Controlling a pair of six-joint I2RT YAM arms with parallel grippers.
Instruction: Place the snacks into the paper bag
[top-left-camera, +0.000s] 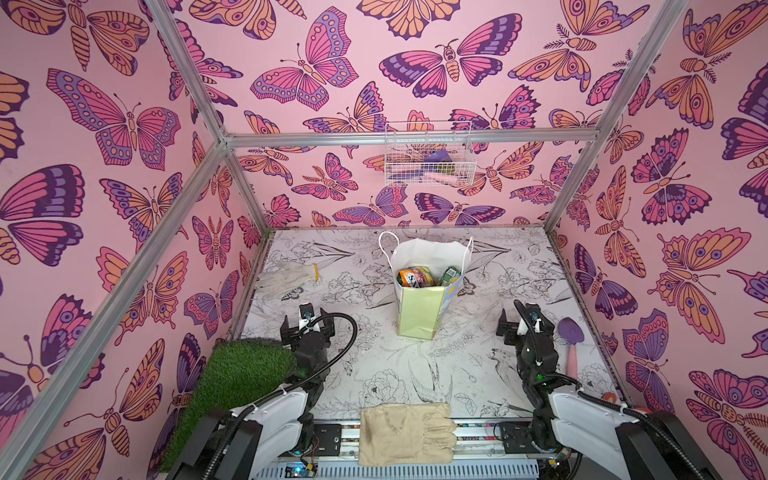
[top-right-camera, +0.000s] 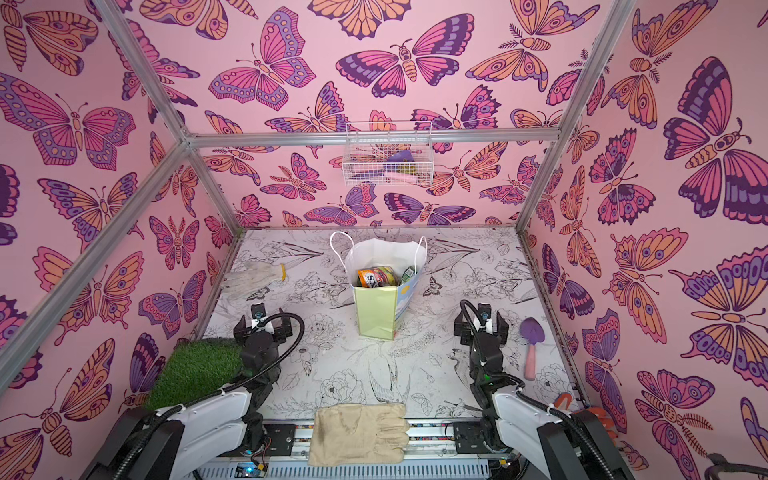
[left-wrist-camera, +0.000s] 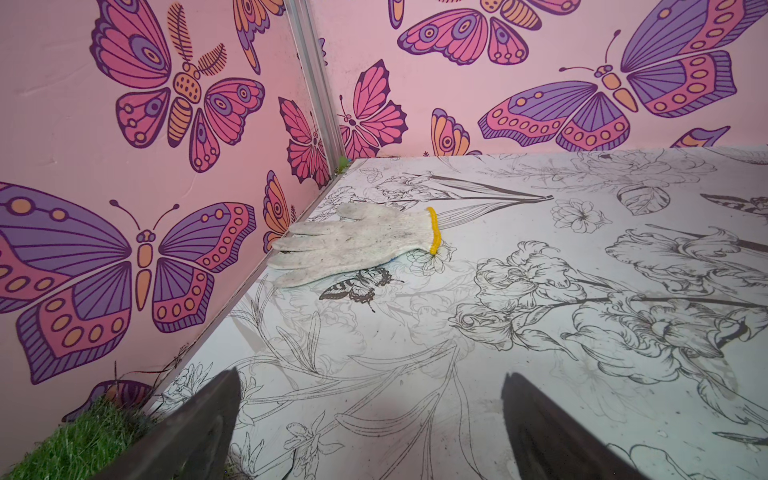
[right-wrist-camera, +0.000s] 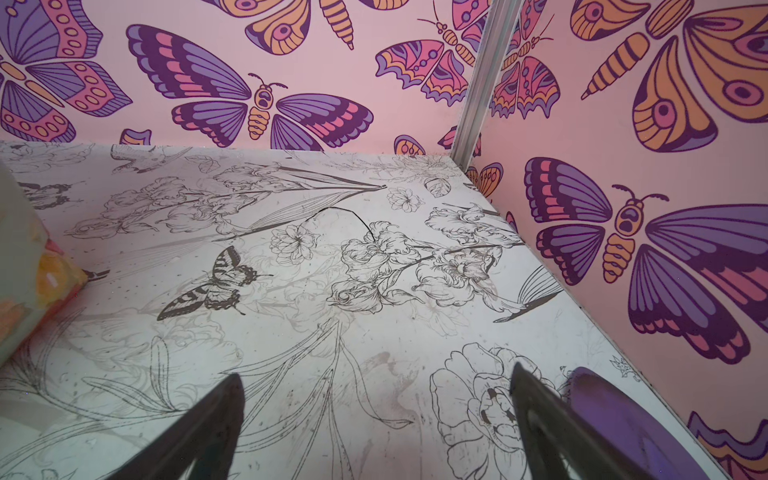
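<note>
Standing upright at centre in both top views, the paper bag (top-left-camera: 417, 309) holds the snacks (top-left-camera: 420, 276). The left gripper (top-left-camera: 307, 321) at lower left and the right gripper (top-left-camera: 524, 322) at lower right are both empty, jaws spread. The left wrist view shows a white knit glove (left-wrist-camera: 357, 245) beyond the spread jaws. The right wrist view shows a purple trowel (right-wrist-camera: 615, 419) just beside one spread jaw.

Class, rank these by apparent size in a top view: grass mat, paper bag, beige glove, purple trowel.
Largest: grass mat.
Next: paper bag and beige glove look alike; the glove lies nearer the camera, so unranked.
Smallest: purple trowel.
</note>
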